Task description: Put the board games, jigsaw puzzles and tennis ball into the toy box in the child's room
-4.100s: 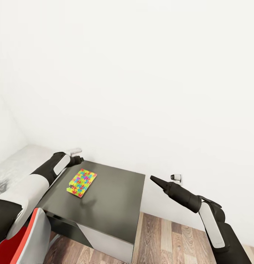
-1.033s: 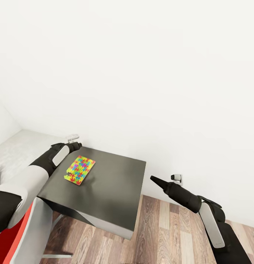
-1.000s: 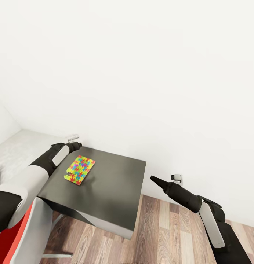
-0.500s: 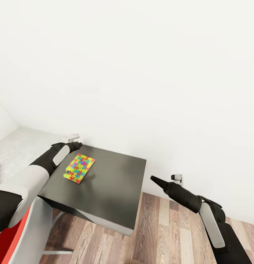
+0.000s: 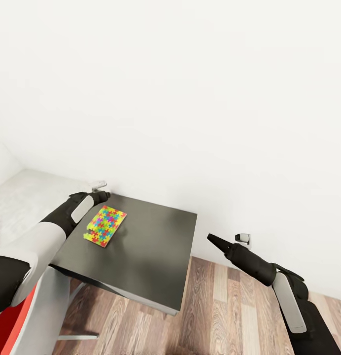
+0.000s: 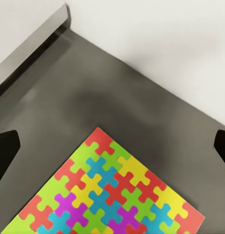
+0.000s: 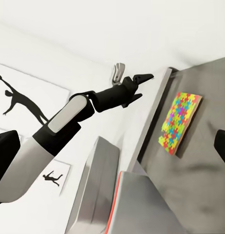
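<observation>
White wall fills the upper half of the head view, wood-plank floor (image 5: 229,305) runs along the bottom, and a dark grey cabinet (image 5: 151,246) sits at centre left with one jigsaw puzzle (image 5: 105,226) lying flat near its left edge. Left gripper (image 5: 102,195) hovers just above and behind the puzzle; its wrist camera looks straight down on the colourful pieces (image 6: 112,190), dark fingertips (image 6: 5,151) wide apart at both frame edges, clamped on nothing. Right gripper (image 5: 212,238) hangs off over the floor, well apart; its wrist view has the fingers parted too and catches the left arm (image 7: 83,112), the black silhouette pictures (image 7: 19,100) and the red chair's (image 7: 119,183) edge. Looks like the puzzle pickup is in hand. Next comes a descent and a thin-edge pinch.
</observation>
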Robot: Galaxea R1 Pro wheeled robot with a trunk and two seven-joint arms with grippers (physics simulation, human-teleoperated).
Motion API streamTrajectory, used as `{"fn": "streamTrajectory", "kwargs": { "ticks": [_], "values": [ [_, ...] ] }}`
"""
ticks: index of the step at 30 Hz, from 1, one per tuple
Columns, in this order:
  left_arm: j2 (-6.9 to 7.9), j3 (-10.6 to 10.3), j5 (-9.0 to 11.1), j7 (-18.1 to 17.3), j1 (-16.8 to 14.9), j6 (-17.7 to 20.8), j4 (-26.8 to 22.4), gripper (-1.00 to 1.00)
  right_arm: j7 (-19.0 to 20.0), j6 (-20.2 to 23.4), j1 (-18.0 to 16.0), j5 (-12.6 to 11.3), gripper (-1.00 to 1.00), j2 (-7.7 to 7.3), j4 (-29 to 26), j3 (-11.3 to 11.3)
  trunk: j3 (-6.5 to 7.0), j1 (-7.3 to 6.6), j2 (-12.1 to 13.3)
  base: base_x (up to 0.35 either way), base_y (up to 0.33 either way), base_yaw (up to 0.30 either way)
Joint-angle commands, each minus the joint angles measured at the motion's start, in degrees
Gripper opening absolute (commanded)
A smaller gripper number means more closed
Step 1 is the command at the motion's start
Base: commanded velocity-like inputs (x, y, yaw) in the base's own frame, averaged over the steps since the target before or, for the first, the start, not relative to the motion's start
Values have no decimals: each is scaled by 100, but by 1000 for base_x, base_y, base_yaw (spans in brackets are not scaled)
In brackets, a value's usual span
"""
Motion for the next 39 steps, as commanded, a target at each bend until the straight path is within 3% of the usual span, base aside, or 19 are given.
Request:
{"fn": "streamTrajectory", "kwargs": {
  "ticks": [1,39],
  "values": [
    [8,-47,60,50,-5,15,-13,100,5,32,-4,-16,100,0,-1,-5,-19,3,-11,2,0,0],
    [17,-39,43,50,-5,-28,-13,100,0,16,-4,-3,100,8,-1,-1,-360,3,-11,15,0,0]
  ]
}}
